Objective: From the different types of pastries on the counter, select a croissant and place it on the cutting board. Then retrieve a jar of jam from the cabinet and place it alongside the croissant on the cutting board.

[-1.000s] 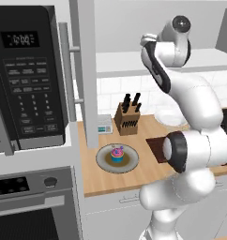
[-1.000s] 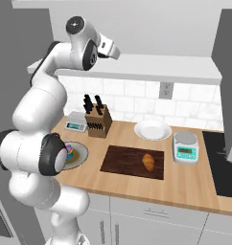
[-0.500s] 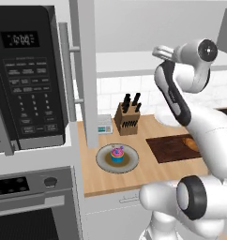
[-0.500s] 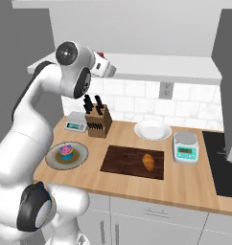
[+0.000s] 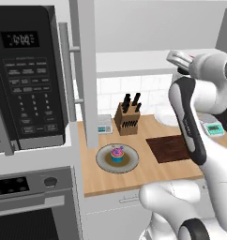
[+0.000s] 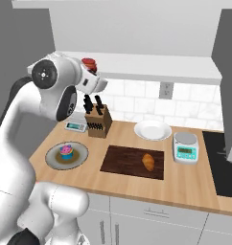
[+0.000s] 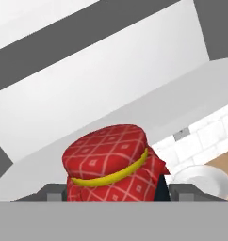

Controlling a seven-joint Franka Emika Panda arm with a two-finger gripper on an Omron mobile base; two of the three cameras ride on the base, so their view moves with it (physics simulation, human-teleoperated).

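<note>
Right base view, tan counter (image 6: 185, 184), dark cutting board (image 6: 122, 160), croissant (image 6: 148, 161) on it

You'll see a black microwave (image 5: 28, 77) filling the upper left of the left base view, with an oven (image 5: 33, 206) below it at lower left. A knife block (image 6: 98, 122) stands left of centre in the right base view, with a small grey scale (image 6: 75, 126) just to its left. A grey-brown round plate (image 6: 53, 160) sits at middle left. A white bowl (image 6: 153, 129) lies centre right, with a green-faced kitchen scale (image 6: 186, 147) to its right. An outlet (image 6: 166, 89) is on the tiled wall above.
</note>
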